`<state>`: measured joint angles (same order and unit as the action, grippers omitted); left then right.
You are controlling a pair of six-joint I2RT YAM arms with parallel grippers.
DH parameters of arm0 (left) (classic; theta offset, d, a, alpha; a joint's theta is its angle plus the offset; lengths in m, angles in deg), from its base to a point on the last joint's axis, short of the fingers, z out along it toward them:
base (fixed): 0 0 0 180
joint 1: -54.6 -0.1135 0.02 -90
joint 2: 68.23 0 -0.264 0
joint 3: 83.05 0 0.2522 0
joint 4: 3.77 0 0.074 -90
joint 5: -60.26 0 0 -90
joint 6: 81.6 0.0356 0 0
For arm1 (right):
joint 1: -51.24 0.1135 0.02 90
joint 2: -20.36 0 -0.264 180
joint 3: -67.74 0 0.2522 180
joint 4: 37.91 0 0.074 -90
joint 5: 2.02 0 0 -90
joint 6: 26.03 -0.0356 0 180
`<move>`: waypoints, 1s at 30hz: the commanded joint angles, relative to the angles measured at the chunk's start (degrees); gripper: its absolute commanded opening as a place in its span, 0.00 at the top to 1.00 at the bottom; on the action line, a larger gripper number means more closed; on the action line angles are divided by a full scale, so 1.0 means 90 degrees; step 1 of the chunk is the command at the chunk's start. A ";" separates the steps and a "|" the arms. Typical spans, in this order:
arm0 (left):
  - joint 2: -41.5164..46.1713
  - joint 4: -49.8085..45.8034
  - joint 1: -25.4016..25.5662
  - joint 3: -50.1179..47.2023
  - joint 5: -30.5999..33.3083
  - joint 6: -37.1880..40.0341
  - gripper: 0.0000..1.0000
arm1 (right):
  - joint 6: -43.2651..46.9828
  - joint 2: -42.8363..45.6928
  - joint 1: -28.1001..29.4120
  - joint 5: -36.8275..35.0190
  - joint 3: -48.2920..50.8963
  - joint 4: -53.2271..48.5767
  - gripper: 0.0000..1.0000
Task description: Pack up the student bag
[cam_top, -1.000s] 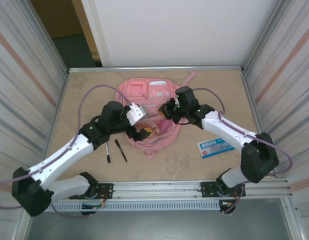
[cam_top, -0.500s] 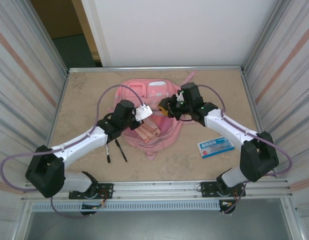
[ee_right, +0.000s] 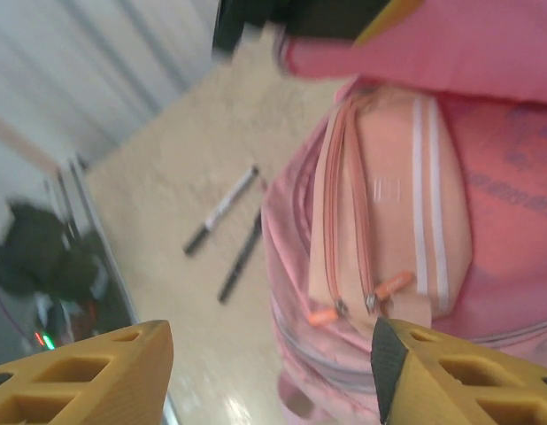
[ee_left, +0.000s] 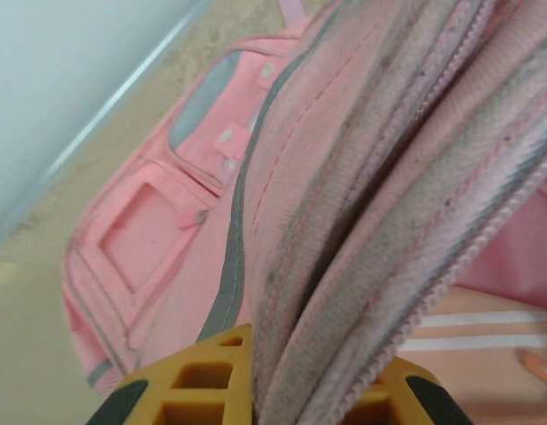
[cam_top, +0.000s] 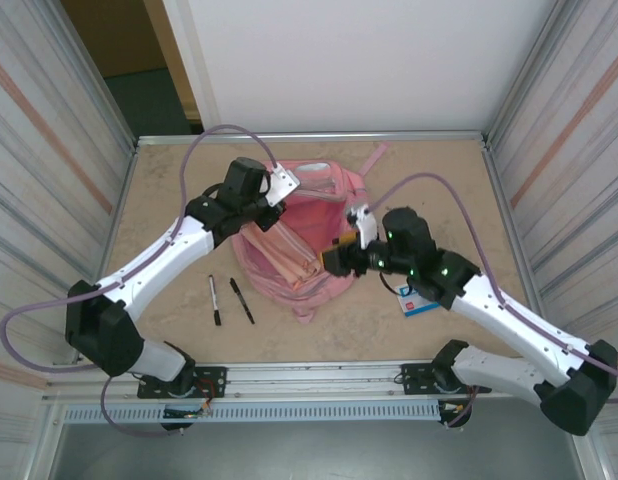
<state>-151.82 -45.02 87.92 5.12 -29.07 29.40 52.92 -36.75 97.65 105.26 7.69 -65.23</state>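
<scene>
From above, the student bag [cam_top: 324,205] is a large, soft pink backpack lying on the middle of the table [cam_top: 159,210], a little nearer the table's far edge. Its long axis runs from the table's far edge to its near edge, leaning slightly. A pink strap trails off the far end toward the table's far right corner, and a small loop finishes the near end. The left gripper [cam_top: 280,186] is clenched on the bag's far flap and holds it raised, so a peach pencil case [cam_top: 284,258] shows inside. The right gripper [cam_top: 336,258] hovers at the bag's right side. A black pen and a white one with a black cap lie on the table's near-left part, a blue card [cam_top: 421,304] on its near-right part.

At the left wrist, a thick fold of the bag [ee_left: 362,204], pink with pale grey zip tape, is pinched between the yellow fingers [ee_left: 181,394]. Front pockets lie beyond.

At the right wrist, the yellow fingers [ee_right: 88,367] stand wide apart, released, grasping nothing. Beyond them the white-striped pencil case [ee_right: 389,239] sits in the bag [ee_right: 521,168]
</scene>
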 commanded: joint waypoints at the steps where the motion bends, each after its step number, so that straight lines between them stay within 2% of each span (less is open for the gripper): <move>1: 0.0073 -0.0120 -0.0028 0.0729 -0.0764 -0.0777 1.00 | 0.1428 -0.0482 0.0377 -0.0280 0.0105 0.0439 0.39; 6: -0.0108 -0.0622 -0.0035 0.1196 -0.0920 -0.0907 1.00 | 0.1499 -0.1945 0.1063 -0.1323 -0.0522 0.0792 0.34; 11: -0.0017 -0.0754 -0.0036 0.1175 -0.1075 -0.0914 1.00 | 0.1763 -0.3093 0.1091 -0.2271 -0.0730 0.1411 0.33; 13: 0.0028 -0.0803 -0.0032 0.1156 -0.1150 -0.0915 1.00 | 0.2133 -0.3570 0.1111 -0.3054 -0.0844 0.1462 0.33; 17: 0.0071 -0.0826 -0.0044 0.1107 -0.1334 -0.1023 1.00 | 0.2895 -0.4340 0.1106 -0.3837 -0.0913 0.1953 0.35; 19: 0.0083 -0.0850 -0.0051 0.1078 -0.1598 -0.0990 1.00 | 0.2638 -0.4624 0.0927 -0.4287 -0.1104 0.2111 0.37; 21: 0.0105 -0.0972 -0.0050 0.1076 -0.1789 -0.0910 1.00 | 0.2132 -0.4759 0.0630 -0.4407 -0.1208 0.2290 0.37; 27: 0.0345 -0.1028 -0.0081 0.0774 -0.1856 -0.0805 1.00 | 0.1372 -0.5102 -0.0049 -0.4809 -0.1379 0.3049 0.35; 30: 0.0401 -0.0992 -0.0088 0.0683 -0.1881 -0.0821 1.00 | 0.0848 -0.5165 -0.0218 -0.4853 -0.1521 0.2927 0.34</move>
<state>-152.84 -56.23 87.05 11.52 -40.46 22.27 67.45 -82.03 96.82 65.50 -3.80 -40.91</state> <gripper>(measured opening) 0.112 0.656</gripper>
